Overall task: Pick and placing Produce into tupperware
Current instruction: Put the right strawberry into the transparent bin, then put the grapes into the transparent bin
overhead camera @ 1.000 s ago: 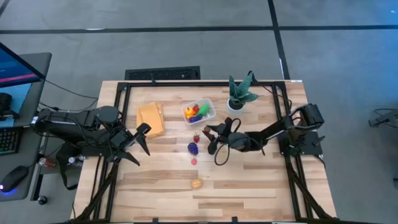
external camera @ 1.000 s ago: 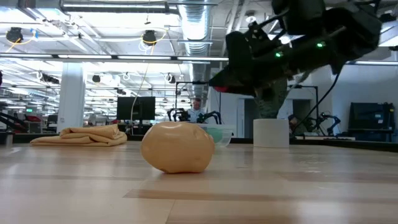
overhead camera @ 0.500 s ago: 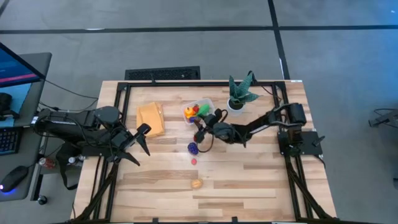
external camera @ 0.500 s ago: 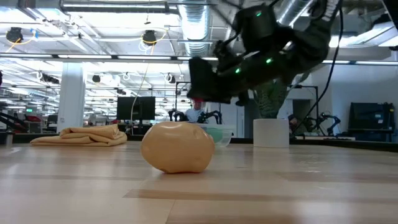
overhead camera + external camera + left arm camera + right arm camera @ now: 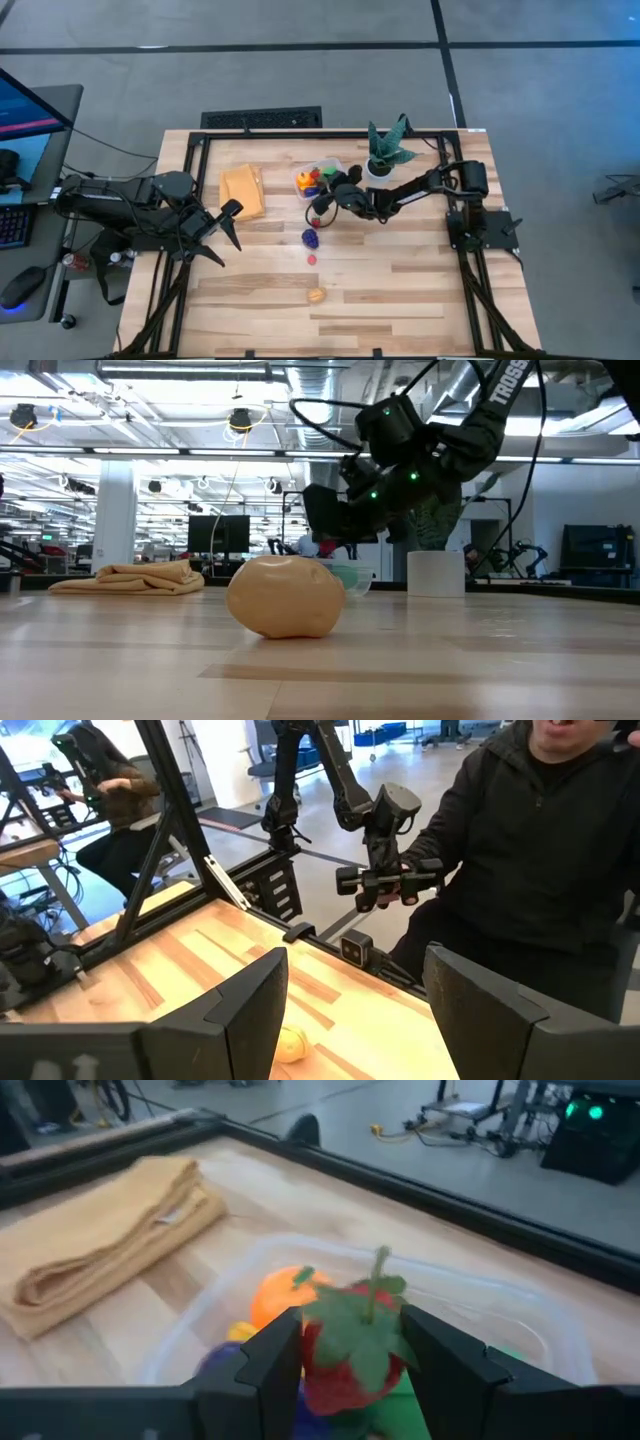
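The clear tupperware (image 5: 322, 176) stands near the table's far edge and holds orange, yellow, green and purple produce (image 5: 285, 1295). My right gripper (image 5: 352, 1342) hovers at the tub's near side (image 5: 320, 210), shut on a red strawberry (image 5: 350, 1360). Purple grapes (image 5: 311, 238), a small red bit (image 5: 312, 259) and a tan piece (image 5: 316, 295) lie on the wood nearer me. The tan piece fills the low view's middle (image 5: 285, 595). My left gripper (image 5: 232, 225) waits open over the table's left side. My right gripper pinches the strawberry's red body (image 5: 335, 1380) between its two fingers, one on each side. Its green leaf cap and stem (image 5: 370, 1305) stick out past the fingertips. The fingers reach in from the table's right. The strawberry is lifted clear, above the tub's rim (image 5: 480, 1295).
A folded tan-yellow cloth (image 5: 243, 190) lies left of the tub. A spiky green plant in a white pot (image 5: 385, 152) stands right of it, close to my right arm. Black frame rails run along the table's edges. A person in black sits at the table's near side.
My right arm has swung toward the table's left and far edge, up to the tub, and the gripper has come lower in the low view. The strawberry has stayed between its fingers. The left arm has kept still.
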